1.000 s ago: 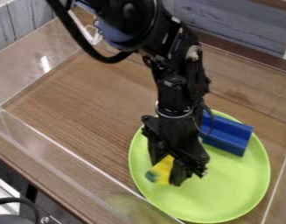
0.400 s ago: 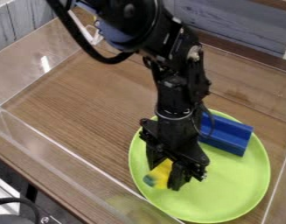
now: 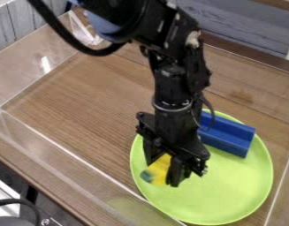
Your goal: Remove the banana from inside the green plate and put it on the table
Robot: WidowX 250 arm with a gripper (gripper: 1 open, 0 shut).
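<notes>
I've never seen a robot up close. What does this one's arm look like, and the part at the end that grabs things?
The arm is mostly glossy black, with a darker bluish, rounded section higher up and a thick black cable looping beside it. Lower down it narrows into a bulky black wrist. The jaws are black too, chunky and angular, with knobbly, jointed-looking parts. I can't make out any lettering.

A blue rectangular block (image 3: 227, 135) is seen beside the claw (image 3: 176, 168), on the side away from the clear front wall.
</notes>
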